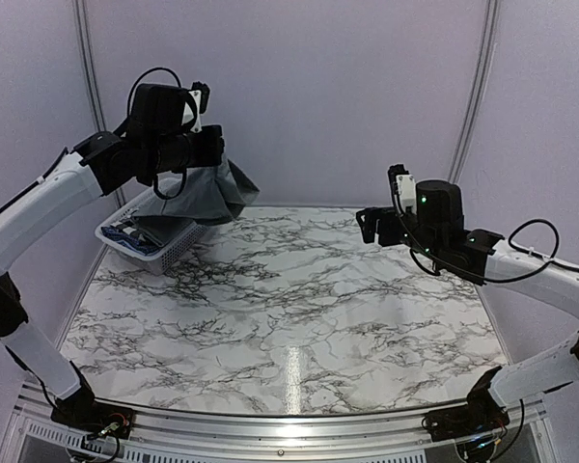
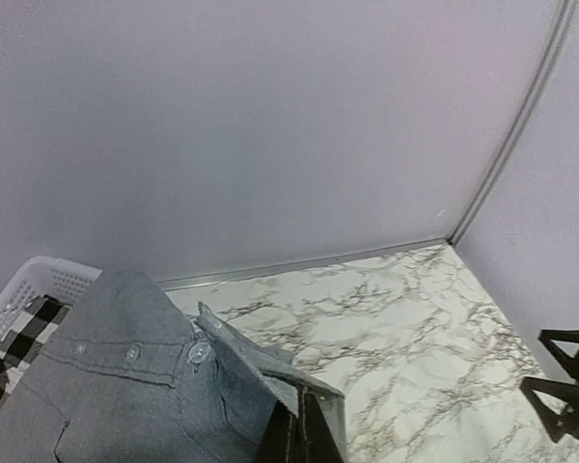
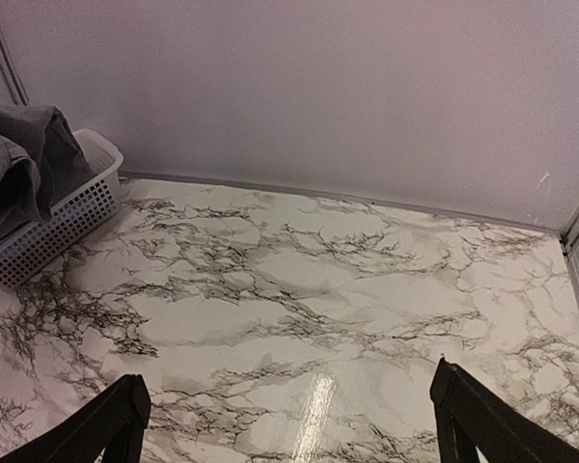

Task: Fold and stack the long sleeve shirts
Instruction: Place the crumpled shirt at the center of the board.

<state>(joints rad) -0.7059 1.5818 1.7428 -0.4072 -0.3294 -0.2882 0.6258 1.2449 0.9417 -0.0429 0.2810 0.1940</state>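
A plain mid-grey button-front shirt hangs from my left gripper, raised above the white basket at the far left. In the left wrist view the gripper is shut on a fold of the grey shirt, whose buttons and cuff show. My right gripper is open and empty, held above the table's right side; its fingertips stand wide apart in the right wrist view. The grey shirt also shows there at the far left.
The white basket holds a black-and-white checked garment and other cloth. The marble table is walled at the back and both sides. The basket sits in the back left corner.
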